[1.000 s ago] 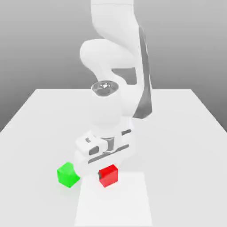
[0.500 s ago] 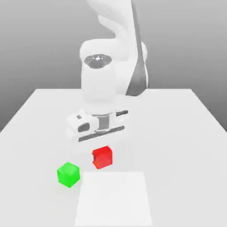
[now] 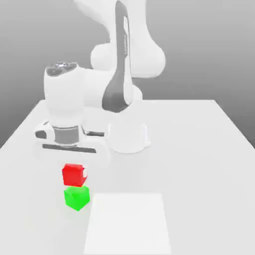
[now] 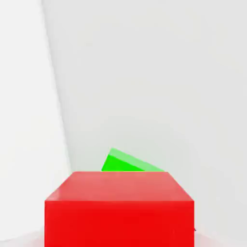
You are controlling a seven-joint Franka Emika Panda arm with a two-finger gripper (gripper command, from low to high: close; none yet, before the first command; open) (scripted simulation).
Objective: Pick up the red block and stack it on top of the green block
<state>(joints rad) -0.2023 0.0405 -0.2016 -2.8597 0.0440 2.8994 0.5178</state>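
Exterior view: claw point(image 3: 74, 167) grasping the red block point(image 3: 73, 175) has carried it from beside to above the green block point(image 3: 76, 197)

Two blocks in all: one red block point(image 3: 74, 175) right under the hand, one green block point(image 3: 77, 197) just beneath that, and a single arm point(image 3: 117, 60).

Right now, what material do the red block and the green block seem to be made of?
The red block, held in the gripper, looks like smooth, slightly glossy plastic: uniform colour, sharp edges, a pale sheen on top. The green block looks like the same plain plastic, flatter in shine. Both are renders, so the material stays a guess.
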